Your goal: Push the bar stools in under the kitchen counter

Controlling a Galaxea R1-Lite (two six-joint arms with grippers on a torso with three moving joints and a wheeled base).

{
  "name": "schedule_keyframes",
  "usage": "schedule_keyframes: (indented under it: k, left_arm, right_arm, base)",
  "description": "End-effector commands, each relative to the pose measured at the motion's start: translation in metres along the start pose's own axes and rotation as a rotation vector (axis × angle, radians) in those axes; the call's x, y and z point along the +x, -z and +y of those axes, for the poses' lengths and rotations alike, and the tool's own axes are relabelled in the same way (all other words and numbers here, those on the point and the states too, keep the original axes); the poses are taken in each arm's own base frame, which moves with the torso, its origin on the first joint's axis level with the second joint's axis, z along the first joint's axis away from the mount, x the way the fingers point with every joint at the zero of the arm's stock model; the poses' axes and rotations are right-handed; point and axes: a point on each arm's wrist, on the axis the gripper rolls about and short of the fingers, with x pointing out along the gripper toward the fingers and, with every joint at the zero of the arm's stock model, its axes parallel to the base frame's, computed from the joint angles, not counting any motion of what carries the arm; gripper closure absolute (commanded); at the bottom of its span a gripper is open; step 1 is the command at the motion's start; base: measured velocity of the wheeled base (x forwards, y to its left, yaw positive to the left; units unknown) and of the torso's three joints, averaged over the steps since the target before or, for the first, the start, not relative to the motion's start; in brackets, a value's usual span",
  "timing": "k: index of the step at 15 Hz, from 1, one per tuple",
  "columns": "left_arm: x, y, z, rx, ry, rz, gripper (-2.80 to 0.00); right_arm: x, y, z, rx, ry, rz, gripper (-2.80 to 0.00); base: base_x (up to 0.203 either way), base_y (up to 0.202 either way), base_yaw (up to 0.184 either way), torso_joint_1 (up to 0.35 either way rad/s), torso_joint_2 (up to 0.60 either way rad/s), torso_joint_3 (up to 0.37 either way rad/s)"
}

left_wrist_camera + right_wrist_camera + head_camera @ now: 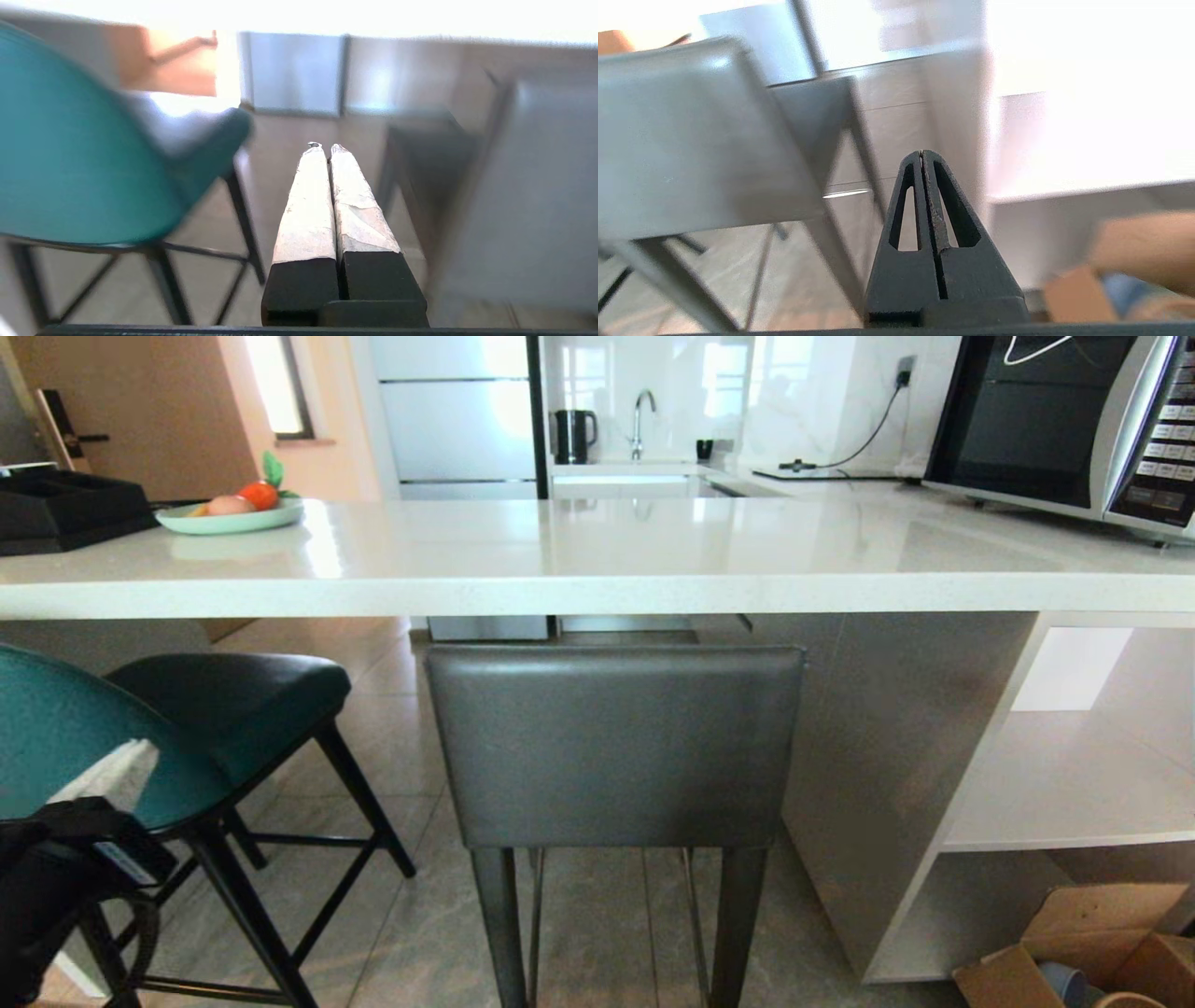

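Nearest the head camera, at the lower left, the left arm's dark wrist and white-wrapped left gripper (117,775) sit just behind the rounded back of the teal stool (56,737); contact cannot be judged. Its wrist view shows the left gripper (325,148) with both fingers pressed together, holding nothing, pointing into the gap between the two stools. The right gripper (921,154) is outside the head view; its own camera shows its black fingers closed against each other, empty, just beside the grey stool's back and legs. Straight ahead, the grey stool (614,747) stands squarely at the kitchen counter (597,583), the top of its boxy back just below the thick white edge. The teal stool stands to its left, turned at an angle, its dark seat (233,695) beneath the counter edge. Cardboard boxes (1083,943) lie on the floor at the lower right. On the counter sit a fruit plate (229,515) and a microwave (1064,420); beyond are a kettle (572,435) and a tap (639,420).
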Motion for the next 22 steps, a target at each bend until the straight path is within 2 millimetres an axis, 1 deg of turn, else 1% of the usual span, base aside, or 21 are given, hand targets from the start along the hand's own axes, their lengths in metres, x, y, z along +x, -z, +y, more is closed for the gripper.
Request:
schedule_keyframes:
  k: [1, 2, 4, 5, 7, 9, 11, 12, 13, 14, 15, 16, 17, 19, 21, 22]
  left_arm:
    - [-0.040, -0.034, 0.014, -0.030, -0.024, -0.132, 0.00]
    - [-0.054, -0.039, 0.018, -0.023, -0.019, -0.116, 0.00]
    - [-0.083, -0.045, 0.026, -0.002, -0.007, -0.071, 0.00]
    - [-0.095, -0.047, 0.029, 0.008, -0.003, -0.063, 0.00]
    - [-0.115, -0.041, 0.031, 0.028, 0.015, -0.038, 0.00]
    - [-0.134, -0.029, 0.031, 0.033, 0.079, -0.057, 0.00]
    - [-0.155, -0.011, 0.032, 0.049, 0.127, -0.036, 0.00]
    - [-0.166, 0.002, 0.033, 0.062, 0.149, -0.010, 0.00]
    - [-0.173, 0.015, 0.033, 0.074, 0.164, 0.025, 0.00]
    - [-0.173, 0.029, 0.033, 0.086, 0.174, 0.076, 0.00]
    - [-0.169, 0.044, 0.033, 0.097, 0.181, 0.125, 0.00]
    - [-0.165, 0.053, 0.033, 0.108, 0.189, 0.125, 0.00]
    - [-0.164, 0.053, 0.032, 0.112, 0.200, 0.105, 0.00]
    - [-0.166, 0.055, 0.032, 0.111, 0.234, 0.140, 0.00]
    - [-0.166, 0.057, 0.032, 0.116, 0.223, 0.149, 0.00]
    - [-0.165, 0.063, 0.033, 0.116, 0.191, 0.168, 0.00]
  right_arm:
    - [-0.043, -0.008, -0.012, 0.002, 0.125, -0.037, 0.00]
    - [-0.054, -0.010, -0.013, -0.004, 0.157, -0.057, 0.00]
    - [-0.074, -0.009, -0.012, -0.026, 0.121, -0.111, 0.00]
    - [-0.080, -0.008, -0.011, -0.043, 0.111, -0.126, 0.00]
    - [-0.089, -0.002, -0.010, -0.061, 0.062, -0.157, 0.00]
    - [-0.101, 0.006, -0.008, -0.130, -0.062, -0.201, 0.00]
    - [-0.104, 0.010, -0.009, -0.156, -0.078, -0.217, 0.00]
    - [-0.107, 0.019, -0.010, -0.160, -0.081, -0.222, 0.00]
    - [-0.111, 0.031, -0.012, -0.176, -0.077, -0.222, 0.00]
    - [-0.112, 0.047, -0.014, -0.193, -0.054, -0.214, 0.00]
    - [-0.108, 0.062, -0.016, -0.194, -0.007, -0.177, 0.00]
    - [-0.103, 0.074, -0.018, -0.188, 0.024, -0.133, 0.00]
    - [-0.096, 0.086, -0.020, -0.196, 0.031, -0.095, 0.00]
    - [-0.084, 0.110, -0.022, -0.222, 0.017, -0.069, 0.00]
    - [-0.083, 0.120, -0.022, -0.182, -0.015, 0.006, 0.00]
    - [-0.084, 0.119, -0.022, -0.139, -0.021, 0.016, 0.00]
  base:
    - [0.000, 0.000, 0.000, 0.000, 0.00, 0.000]
    - [0.000, 0.000, 0.000, 0.000, 0.00, 0.000]
    - [0.000, 0.000, 0.000, 0.000, 0.00, 0.000]
    - [0.000, 0.000, 0.000, 0.000, 0.00, 0.000]
    - [0.000, 0.000, 0.000, 0.000, 0.00, 0.000]
    - [0.000, 0.000, 0.000, 0.000, 0.00, 0.000]
    - [0.000, 0.000, 0.000, 0.000, 0.00, 0.000]
    - [0.000, 0.000, 0.000, 0.000, 0.00, 0.000]
    - [0.000, 0.000, 0.000, 0.000, 0.00, 0.000]
    - [0.000, 0.000, 0.000, 0.000, 0.00, 0.000]
    - [0.000, 0.000, 0.000, 0.000, 0.00, 0.000]
    - [0.000, 0.000, 0.000, 0.000, 0.00, 0.000]
    - [0.000, 0.000, 0.000, 0.000, 0.00, 0.000]
    - [0.000, 0.000, 0.000, 0.000, 0.00, 0.000]
    - [0.000, 0.000, 0.000, 0.000, 0.00, 0.000]
    - [0.000, 0.000, 0.000, 0.000, 0.00, 0.000]
